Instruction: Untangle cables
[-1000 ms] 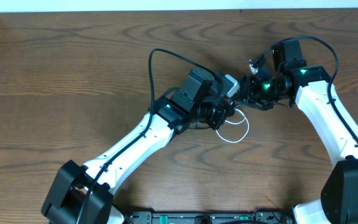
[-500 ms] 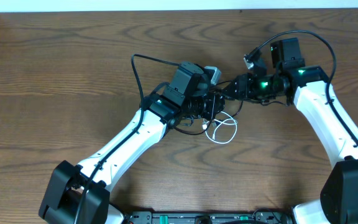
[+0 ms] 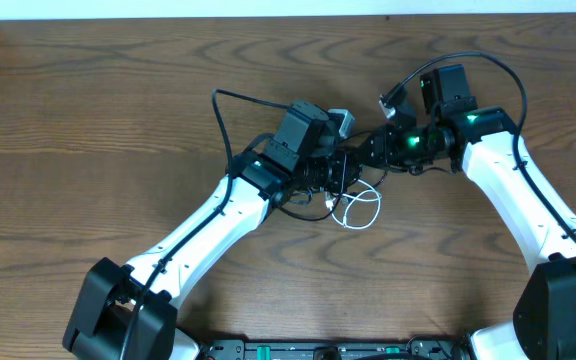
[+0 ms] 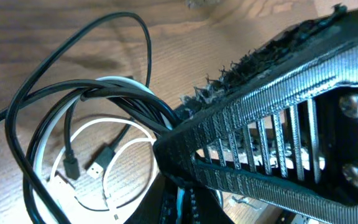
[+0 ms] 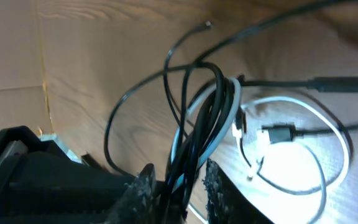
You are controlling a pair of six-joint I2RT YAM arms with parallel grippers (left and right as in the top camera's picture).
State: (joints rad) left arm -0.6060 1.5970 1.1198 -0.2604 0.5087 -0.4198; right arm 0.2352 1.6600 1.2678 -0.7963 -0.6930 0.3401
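- Watching from overhead: both arms meet at mid-surface [image 3: 88, 110], right over the tangled cables [image 3: 363, 212].
- Left fingers [image 4: 260, 130] are clamped shut on the bundle of black cable [image 4: 98, 167] and white cable [image 4: 129, 123].
- Right fingers [image 5: 143, 183] stand narrowly apart with the same bundle between them; I cannot tell if they pinch it.
- The white loop and small plugs hang above the surface.

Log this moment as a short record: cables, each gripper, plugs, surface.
cables: black cable and white cable looped together in one cable bundle
left gripper: shut on the cable bundle
right gripper: a finger on each side of the same bundle; grip unclear
plugs: free ends hanging above the table
surface: wooden table
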